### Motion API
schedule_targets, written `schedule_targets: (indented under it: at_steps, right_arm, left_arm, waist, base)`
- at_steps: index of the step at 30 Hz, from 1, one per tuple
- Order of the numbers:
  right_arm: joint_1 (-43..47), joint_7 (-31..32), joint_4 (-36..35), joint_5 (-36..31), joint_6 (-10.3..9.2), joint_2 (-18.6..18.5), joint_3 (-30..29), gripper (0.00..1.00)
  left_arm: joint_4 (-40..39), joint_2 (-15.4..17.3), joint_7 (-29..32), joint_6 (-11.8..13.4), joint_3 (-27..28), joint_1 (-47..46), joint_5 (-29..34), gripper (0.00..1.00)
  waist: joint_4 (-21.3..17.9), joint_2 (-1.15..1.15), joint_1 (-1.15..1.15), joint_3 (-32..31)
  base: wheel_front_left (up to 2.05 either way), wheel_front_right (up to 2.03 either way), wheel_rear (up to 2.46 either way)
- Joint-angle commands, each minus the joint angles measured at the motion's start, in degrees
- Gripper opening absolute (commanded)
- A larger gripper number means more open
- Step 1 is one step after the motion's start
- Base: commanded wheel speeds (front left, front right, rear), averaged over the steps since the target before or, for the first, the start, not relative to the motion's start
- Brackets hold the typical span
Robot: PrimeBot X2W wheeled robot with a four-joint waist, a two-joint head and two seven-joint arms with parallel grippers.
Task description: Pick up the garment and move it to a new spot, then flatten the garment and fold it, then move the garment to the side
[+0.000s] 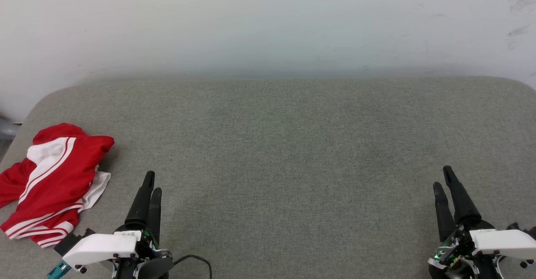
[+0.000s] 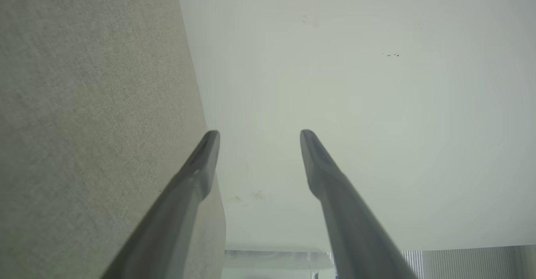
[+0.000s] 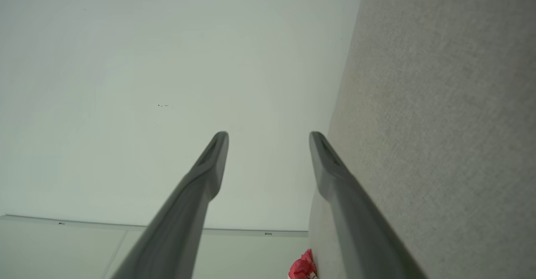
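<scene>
The garment (image 1: 54, 182) is lying crumpled in a red and white heap at the far left edge of the grey fabric-covered bench (image 1: 293, 153), part of it drooping over the rim. The left pincer (image 1: 153, 182) is hovering just beside it, to its right, fingers spread and holding nothing. The right pincer (image 1: 442, 176) is hanging well apart at the opposite side, likewise spread and holding nothing. Nothing is lying on the bench between the left pincer and the garment. A pale wall (image 1: 268, 23) is standing behind the bench, and a dark cable (image 1: 197, 259) is looping near the left wrist.
</scene>
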Motion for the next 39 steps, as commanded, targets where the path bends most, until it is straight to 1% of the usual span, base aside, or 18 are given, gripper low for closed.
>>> schedule_targets:
  at_steps: [1,8,13,15,25,29,30,31,39]
  right_arm:
    - [-0.2,-0.8,-2.1,-0.4,0.00,-0.1,0.6,1.00]
    - [0.3,-2.6,-4.0,-4.4,0.00,-0.1,1.4,1.00]
    - [0.5,-3.8,-4.8,-10.8,0.00,-0.1,1.5,1.00]
    - [0.5,-4.2,-5.1,-14.6,0.00,-0.1,1.5,1.00]
    - [0.4,-6.3,-7.0,-37.5,0.00,-0.2,1.4,1.00]
    - [0.5,-6.7,-8.1,-44.6,0.00,-0.1,1.5,1.00]
    - [0.5,-6.8,-8.4,-46.2,0.00,-0.1,1.5,1.00]
    - [0.5,-6.8,-8.4,-46.2,0.00,-0.1,1.5,1.00]
    - [0.8,-7.1,-9.7,-55.5,0.00,-0.1,1.9,1.00]
  left_arm:
    - [-2.1,0.1,-0.8,0.0,-0.7,-1.1,0.4,1.00]
    - [-4.2,0.6,-2.8,0.0,-2.3,-1.1,1.8,1.00]
    - [-5.1,1.4,-4.1,0.0,-3.5,-1.2,5.5,1.00]
    - [-5.4,1.4,-4.5,0.0,-3.3,-1.3,8.3,1.00]
    - [-7.0,1.2,-6.6,0.0,-3.3,-1.5,24.5,1.00]
    - [-7.7,1.4,-7.4,0.0,-3.0,-1.4,31.7,1.00]
    - [-7.9,1.4,-7.6,0.0,-2.9,-1.3,33.3,1.00]
    - [-7.9,1.4,-7.6,0.0,-2.9,-1.3,33.3,1.00]
    - [-8.2,1.7,-9.1,0.0,-2.2,-0.4,44.7,1.00]
  waist:
    - [0.0,0.00,0.00,0.0]
    - [0.2,0.00,0.00,0.1]
    - [0.3,0.00,0.00,0.2]
    - [0.4,0.00,0.00,0.2]
    - [0.5,0.00,0.00,0.3]
    - [0.5,0.00,0.00,0.3]
    - [0.5,0.00,0.00,0.3]
    - [0.5,0.00,0.00,0.3]
    - [0.6,0.00,0.00,0.3]
  base:
    - [0.00,0.00,0.00]
    - [0.00,0.00,0.00]
    - [0.00,0.00,0.00]
    - [0.00,0.00,0.00]
    - [0.00,0.00,0.00]
    - [0.00,0.00,0.00]
    - [0.00,0.00,0.00]
    - [0.00,0.00,0.00]
    - [0.00,0.00,0.00]
